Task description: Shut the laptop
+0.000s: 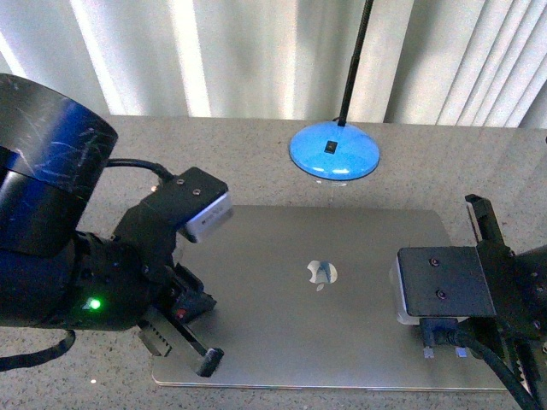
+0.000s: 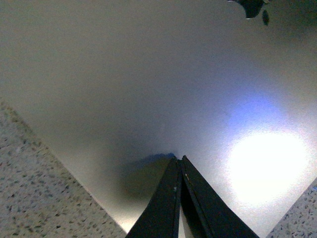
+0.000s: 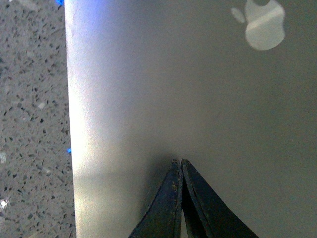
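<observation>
Fingers (image 2: 166,203) of left gripper (image 2: 179,159) pinched together, empty, tips down on laptop (image 1: 342,333) lid at its near left part. Same at right gripper (image 3: 178,162): tips together, nothing held, over the right part. Probably shut for pressing flat rather than grasping. Lies closed, logo up, on speckled table (image 1: 256,154), nearer than blue lamp base (image 1: 334,150). Looks about done.
</observation>
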You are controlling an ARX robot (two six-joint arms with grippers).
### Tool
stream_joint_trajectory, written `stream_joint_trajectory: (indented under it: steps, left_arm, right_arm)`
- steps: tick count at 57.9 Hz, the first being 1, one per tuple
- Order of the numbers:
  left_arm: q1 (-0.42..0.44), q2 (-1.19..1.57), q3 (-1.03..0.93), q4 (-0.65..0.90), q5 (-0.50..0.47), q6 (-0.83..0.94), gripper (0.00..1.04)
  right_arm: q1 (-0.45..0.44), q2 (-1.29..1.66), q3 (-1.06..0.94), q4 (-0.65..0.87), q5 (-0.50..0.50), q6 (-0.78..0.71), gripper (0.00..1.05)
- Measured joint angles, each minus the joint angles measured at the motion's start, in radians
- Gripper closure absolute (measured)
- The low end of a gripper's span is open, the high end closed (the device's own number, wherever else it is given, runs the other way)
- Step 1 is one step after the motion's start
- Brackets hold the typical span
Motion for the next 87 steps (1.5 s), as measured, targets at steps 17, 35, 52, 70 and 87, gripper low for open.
stream_joint_trajectory:
  steps: [17,35,52,70,87]
  left_arm:
    - [0.164,-0.272,-0.103,0.277,0.083,-0.338,0.87]
    - [0.278,-0.488,-0.216,0.353,-0.015,-0.786,0.28]
    - [0.271,-0.586,-0.449,0.764,-0.351,-0.358,0.77]
    - [0.335,-0.732,-0.6,0.754,-0.285,-0.307,1.01]
    - [0.335,-0.995,-0.669,0.564,-0.283,-0.299,1.01]
  right_arm:
    - [-0.027,-0.144,-0.051,0.429,-0.018,0.335,0.83]
    - [-0.011,-0.12,-0.106,0.659,0.147,0.593,0.36]
    - [-0.053,-0.25,-0.418,1.305,0.555,1.253,0.85]
    - [-0.105,-0.53,-0.559,1.125,0.496,1.318,1.02]
    - [-0.192,-0.828,-0.649,0.935,0.415,1.323,1.02]
